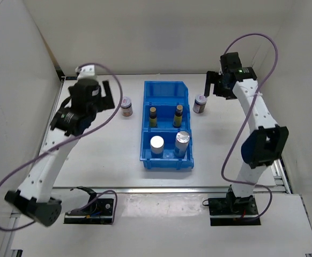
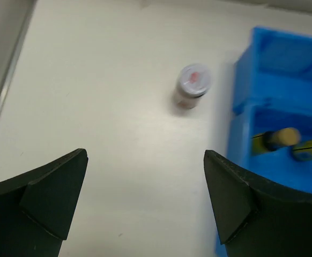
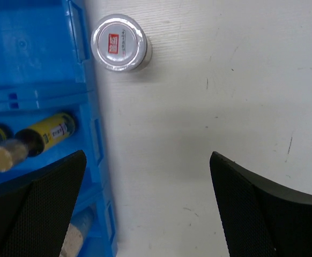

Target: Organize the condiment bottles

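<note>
Now | L tool (image 2: 145, 155) spread | R tool (image 3: 148, 155) spread | L jar (image 1: 126, 106), R jar (image 1: 200, 103) flank bin (image 1: 166, 92)

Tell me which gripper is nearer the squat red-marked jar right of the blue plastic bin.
Right. The right gripper is open close beside the jar; the left gripper is across the bin, near the other jar.

jar lid (image 3: 118, 43) red mark, lettering illegible

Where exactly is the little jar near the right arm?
In the top view, the jar stands upright on the table, close beside the bin's right wall toward its far end, just below the right pincer in the picture.
</note>
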Available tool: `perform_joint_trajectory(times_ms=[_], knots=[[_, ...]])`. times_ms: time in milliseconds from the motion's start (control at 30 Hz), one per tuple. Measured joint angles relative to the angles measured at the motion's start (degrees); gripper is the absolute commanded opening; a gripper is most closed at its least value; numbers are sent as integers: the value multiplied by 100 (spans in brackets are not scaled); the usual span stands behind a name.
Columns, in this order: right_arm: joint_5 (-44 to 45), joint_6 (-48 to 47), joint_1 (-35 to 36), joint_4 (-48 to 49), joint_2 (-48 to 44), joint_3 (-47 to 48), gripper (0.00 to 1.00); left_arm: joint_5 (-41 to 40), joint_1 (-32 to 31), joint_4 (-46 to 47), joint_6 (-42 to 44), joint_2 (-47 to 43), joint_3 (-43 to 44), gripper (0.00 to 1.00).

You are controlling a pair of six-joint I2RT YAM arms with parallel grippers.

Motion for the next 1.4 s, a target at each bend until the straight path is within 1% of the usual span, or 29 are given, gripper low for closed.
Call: perform_joint_trajectory(times_ms=[67,133,233,333,500,567,700,867,967,1000,1100,1133,1200,1233,1333,1400], knots=[[-57,0,-94,37,424,258,99,-186,313,245,39,-647,-874,100],[-146,0,-160,109,804,402,100,-304,439,466,57,-977,-1707,100],[-232,-11,-238,109,1335,654,100,-323,450,813,85,-1115,-2704,100],[-315,-46,-269,111,1864,1062,100,-321,448,1027,94,-1276,-3314,100],[-533,-61,-280,267,2433,1255,100,-341,450,1453,70,-1480,-3427,100],[-726,-33,-278,337,2538,1281,100,-345,448,1574,68,-1390,-3403,100],[-833,-42,-210,435,2754,1541,100,-341,448,1676,68,-1154,-3373,100],[-861,-37,-103,538,3130,1705,100,-341,448,1709,68,-1123,-3373,100],[-874,-24,-57,527,3309,1703,85,-341,448,1716,68,-1121,-3373,100],[-872,-15,-55,527,3344,1703,71,-341,448,1716,68,-1121,-3373,100],[-817,15,-61,520,3364,1700,57,-341,448,1718,68,-1121,-3373,100],[-831,31,-59,531,3359,1703,45,-341,448,1718,68,-1121,-3373,100],[-782,55,-52,549,3359,1703,36,-341,448,1729,68,-1102,-3373,100],[-732,59,-44,555,3357,1703,26,-341,448,1733,68,-1088,-3373,100],[-509,44,42,544,3340,1703,15,-341,448,1735,68,-1058,-3373,100],[-398,11,129,535,3327,1707,13,-339,448,1738,68,-1058,-3373,100]])
